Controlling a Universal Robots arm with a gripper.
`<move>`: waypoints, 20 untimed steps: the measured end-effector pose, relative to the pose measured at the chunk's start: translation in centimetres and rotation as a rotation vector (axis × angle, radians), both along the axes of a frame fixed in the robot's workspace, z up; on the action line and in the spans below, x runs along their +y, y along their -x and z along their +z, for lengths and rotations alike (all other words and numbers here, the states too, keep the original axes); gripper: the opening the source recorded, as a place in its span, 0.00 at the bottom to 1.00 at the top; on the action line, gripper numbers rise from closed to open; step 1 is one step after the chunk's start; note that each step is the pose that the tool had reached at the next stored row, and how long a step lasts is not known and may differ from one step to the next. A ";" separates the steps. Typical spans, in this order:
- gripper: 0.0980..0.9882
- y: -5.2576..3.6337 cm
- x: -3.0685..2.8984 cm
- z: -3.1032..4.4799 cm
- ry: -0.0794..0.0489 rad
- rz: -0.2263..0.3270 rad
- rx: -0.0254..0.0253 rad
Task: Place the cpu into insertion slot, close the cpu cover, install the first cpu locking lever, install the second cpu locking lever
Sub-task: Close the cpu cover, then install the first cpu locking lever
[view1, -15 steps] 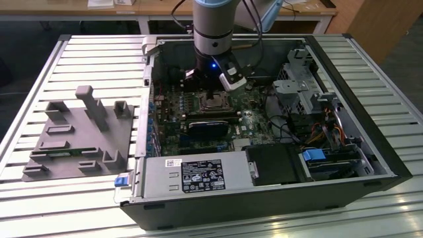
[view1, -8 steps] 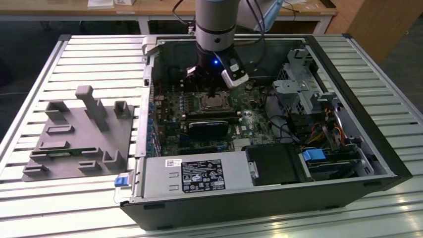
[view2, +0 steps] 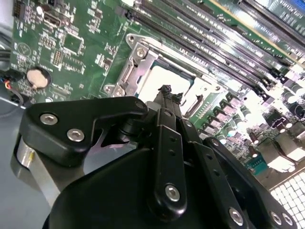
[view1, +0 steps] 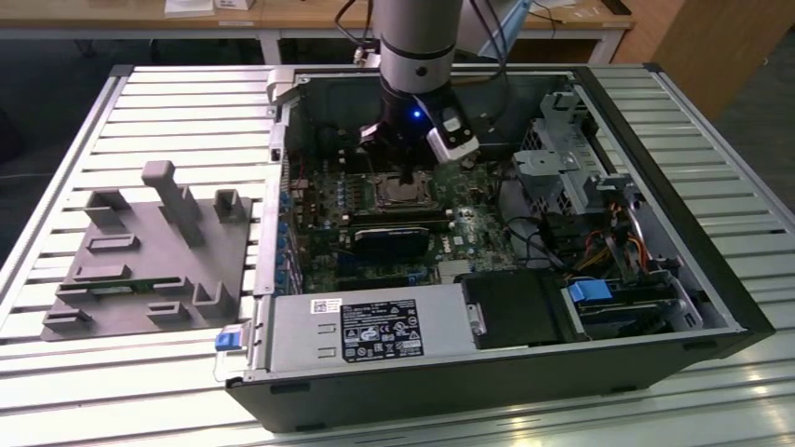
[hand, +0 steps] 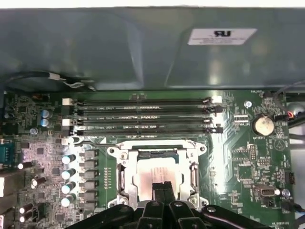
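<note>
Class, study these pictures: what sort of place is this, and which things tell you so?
Probably a robotics lab or workshop. An open computer case lies on a slatted metal table, a robot arm reaches into it over the circuit board, and wooden desks stand behind.

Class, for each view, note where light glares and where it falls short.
In the second wrist view, glare washes out the memory slots; in the first wrist view, the cpu top shines pale while the case wall sits dim; in the exterior view, the table slats gleam while the case's inside lies in shadow.
</note>
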State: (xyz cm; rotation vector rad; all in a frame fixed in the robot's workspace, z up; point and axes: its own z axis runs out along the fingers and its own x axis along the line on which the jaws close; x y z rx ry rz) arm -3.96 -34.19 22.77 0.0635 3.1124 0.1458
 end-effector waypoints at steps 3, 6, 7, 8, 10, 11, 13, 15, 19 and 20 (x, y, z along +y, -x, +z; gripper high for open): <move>0.01 -0.15 -0.01 0.00 0.001 -0.002 0.0020; 0.01 -0.16 0.00 0.00 0.001 -0.002 0.0024; 0.01 -0.16 0.00 0.00 0.001 -0.002 0.0025; 0.01 -0.16 0.00 0.00 0.001 -0.002 0.0025; 0.01 -0.16 0.00 0.00 0.001 -0.002 0.0026; 0.01 -0.16 0.00 0.00 0.001 -0.002 0.0026; 0.01 -0.16 0.00 0.00 0.001 -0.002 0.0027; 0.01 -0.16 0.00 0.00 0.001 -0.002 0.0027; 0.01 0.11 0.00 0.00 0.001 -0.002 0.0024; 0.01 0.35 0.00 0.00 0.000 -0.002 0.0024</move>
